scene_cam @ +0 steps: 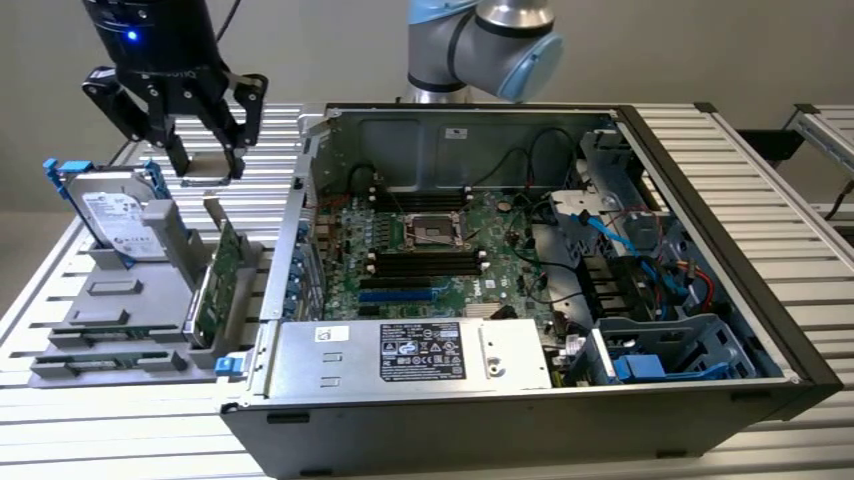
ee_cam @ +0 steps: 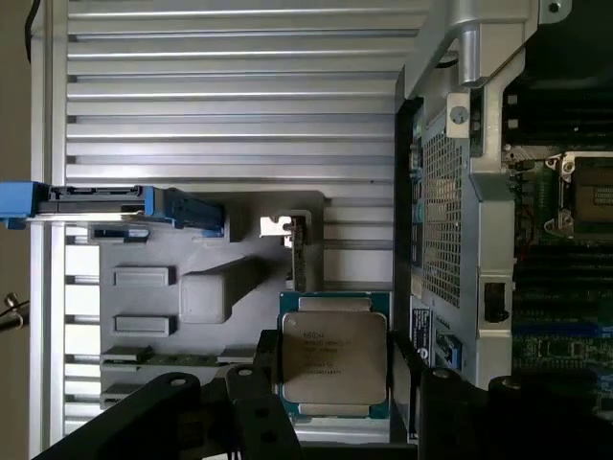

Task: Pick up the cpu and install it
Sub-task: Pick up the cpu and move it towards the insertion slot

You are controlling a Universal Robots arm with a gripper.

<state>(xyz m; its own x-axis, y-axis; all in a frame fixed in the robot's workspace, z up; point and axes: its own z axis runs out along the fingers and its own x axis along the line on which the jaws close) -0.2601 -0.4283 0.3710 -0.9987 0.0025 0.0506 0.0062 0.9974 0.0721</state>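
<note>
The cpu, a small flat square chip with a dull silver top, hangs in the air above the grey holder tray, at the exterior view's left. My gripper is shut on it, one black finger on each side. In the wrist view the cpu sits between the fingers, its silver lid and green rim in plain sight, with the tray below. The open cpu socket lies on the motherboard inside the computer case, off to the exterior view's right of the gripper. The same socket appears in the wrist view.
A silver hard drive with a white label and blue rails stands upright in the tray. A green circuit card stands on edge beside it. The case's metal side wall rises between gripper and motherboard. Cables and a drive cage fill the case's right.
</note>
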